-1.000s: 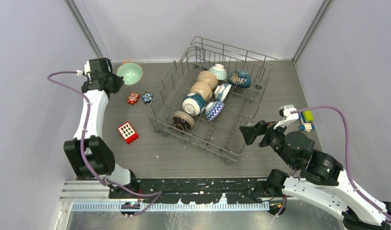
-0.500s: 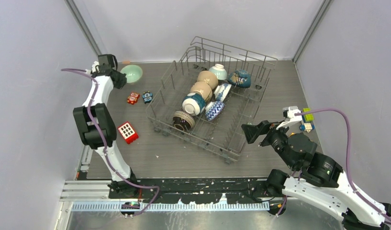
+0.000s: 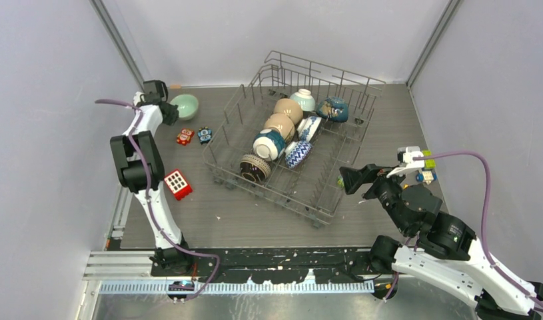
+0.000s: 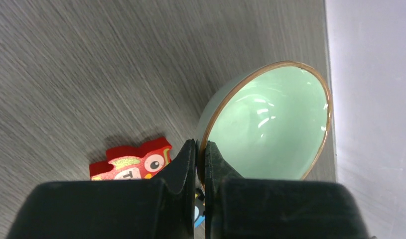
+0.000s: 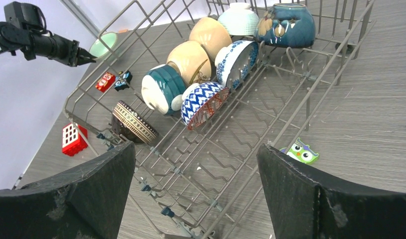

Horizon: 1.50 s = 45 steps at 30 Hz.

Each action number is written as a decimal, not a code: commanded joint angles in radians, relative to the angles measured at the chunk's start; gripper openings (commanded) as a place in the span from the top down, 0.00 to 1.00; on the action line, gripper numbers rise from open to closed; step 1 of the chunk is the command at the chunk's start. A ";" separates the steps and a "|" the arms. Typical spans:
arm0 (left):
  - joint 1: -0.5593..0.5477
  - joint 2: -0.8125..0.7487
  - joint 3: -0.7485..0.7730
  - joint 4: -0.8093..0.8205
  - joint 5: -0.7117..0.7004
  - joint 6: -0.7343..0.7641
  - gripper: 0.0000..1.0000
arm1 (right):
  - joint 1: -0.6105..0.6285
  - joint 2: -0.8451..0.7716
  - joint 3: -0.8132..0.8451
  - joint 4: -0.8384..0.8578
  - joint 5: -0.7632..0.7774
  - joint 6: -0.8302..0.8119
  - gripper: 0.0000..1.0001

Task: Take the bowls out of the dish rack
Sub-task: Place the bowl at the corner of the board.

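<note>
Left gripper (image 4: 200,149) shut tight on the near rim of the mint green bowl (image 4: 270,124), one finger inside and one outside, at the far left corner of the table (image 4: 91,59), close beside the wall. No telling from these views if seated or just off the surface. Judged as the set-down of this bowl: lower until seated flat, then part the jaws only enough to free the rim. Draw straight back along the grip line, never sideways, so as not to tip or drag it. Keep clear of the red owl piece (image 4: 131,162) just beside the fingers.

Further right, the dish rack (image 3: 325,170), with the other bowls leaning in two rows on its tines and the dark brown ribbed bowl (image 3: 255,167) at the near end. Right gripper (image 5: 196,149) spread wide, holding nothing, poised off the rack's near right corner, near the green owl (image 5: 300,152). Best kept there, clear of the wire side, until done on the left.
</note>
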 commanded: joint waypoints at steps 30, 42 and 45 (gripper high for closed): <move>0.004 0.042 0.058 0.065 0.009 0.006 0.87 | 0.002 0.030 0.044 0.054 0.062 -0.034 0.05; 0.005 -0.079 0.093 0.034 0.028 0.040 0.35 | 0.002 0.026 0.079 0.023 0.029 -0.042 0.05; 0.002 -0.164 0.090 0.035 0.039 0.045 0.19 | 0.001 0.041 0.116 0.003 0.019 -0.059 0.05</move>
